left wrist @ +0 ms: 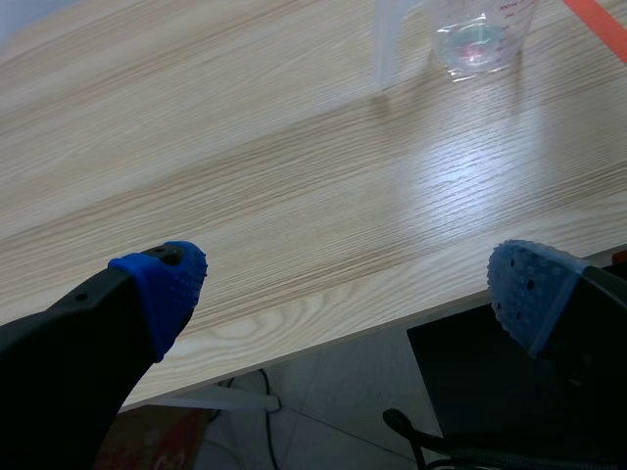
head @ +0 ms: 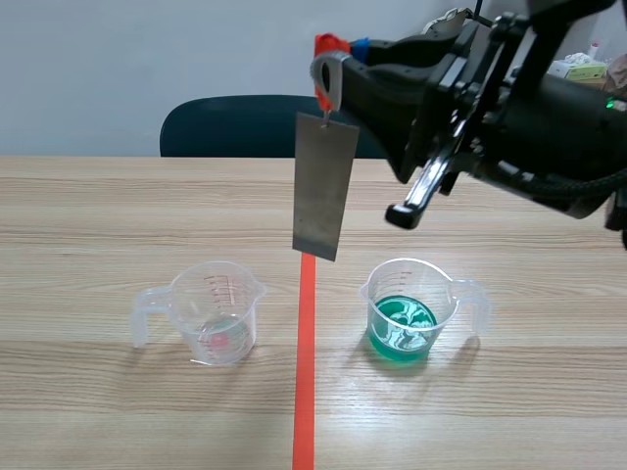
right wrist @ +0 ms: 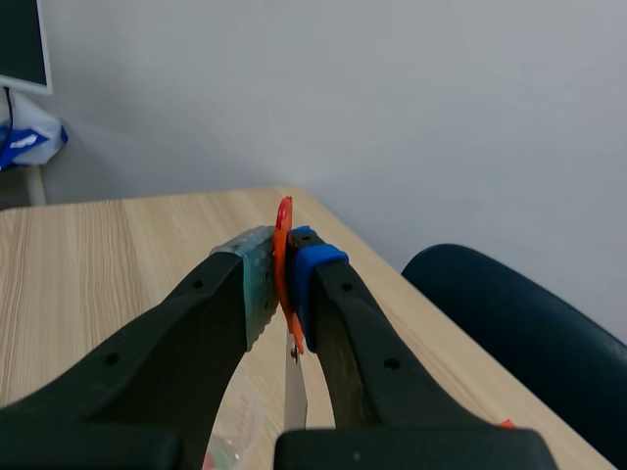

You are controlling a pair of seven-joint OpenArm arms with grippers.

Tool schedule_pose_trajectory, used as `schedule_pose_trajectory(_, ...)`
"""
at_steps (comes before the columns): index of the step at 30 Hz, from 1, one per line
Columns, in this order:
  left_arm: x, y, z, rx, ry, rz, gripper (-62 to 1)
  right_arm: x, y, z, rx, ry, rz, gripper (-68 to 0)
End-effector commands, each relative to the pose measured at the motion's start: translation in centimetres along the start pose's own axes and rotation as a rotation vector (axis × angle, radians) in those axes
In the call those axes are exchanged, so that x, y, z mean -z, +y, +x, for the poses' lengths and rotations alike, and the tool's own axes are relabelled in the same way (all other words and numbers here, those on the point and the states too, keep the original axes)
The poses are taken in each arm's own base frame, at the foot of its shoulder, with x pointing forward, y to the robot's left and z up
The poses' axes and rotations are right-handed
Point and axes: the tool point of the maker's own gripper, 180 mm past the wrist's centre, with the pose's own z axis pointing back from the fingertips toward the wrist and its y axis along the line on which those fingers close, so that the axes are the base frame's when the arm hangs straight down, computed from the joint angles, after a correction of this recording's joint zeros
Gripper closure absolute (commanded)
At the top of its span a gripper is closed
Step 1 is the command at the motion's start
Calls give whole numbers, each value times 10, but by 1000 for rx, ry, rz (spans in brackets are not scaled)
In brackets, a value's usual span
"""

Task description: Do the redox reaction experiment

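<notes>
Right pincer [right wrist: 284,282], clamped on the orange clip [right wrist: 284,223], held the metal plate [head: 324,186] at upper centre; dipping apparently required shifting it over the lower-right green beaker [head: 407,315]; left pincer [left wrist: 348,289] stood open.

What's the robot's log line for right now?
right gripper: shut on orange clip | metal plate: hangs from clip | green-liquid cup: untouched | left gripper: open

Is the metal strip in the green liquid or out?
Out: the metal strip hangs from the right gripper, clear of the cup of green liquid.
</notes>
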Motion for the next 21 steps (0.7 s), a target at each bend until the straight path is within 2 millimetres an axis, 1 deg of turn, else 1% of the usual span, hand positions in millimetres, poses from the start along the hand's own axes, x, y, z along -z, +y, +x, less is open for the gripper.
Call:
schedule_pose_trajectory(1,2,-1,9,-6,-34,1,-615,-3,-5,18,-16,-47,-1,-6)
schedule_pose_trajectory(4,2,-1,9,-6,-34,1,-615,-14,-12,19,-21,-37,-18,-6)
schedule_pose_trajectory(13,2,-2,9,-11,-34,-5,-615,-44,-19,18,-44,3,-32,-6)
schedule_pose_trajectory(21,2,-2,9,-11,-34,-4,-615,-57,-19,9,-15,53,-40,-6)
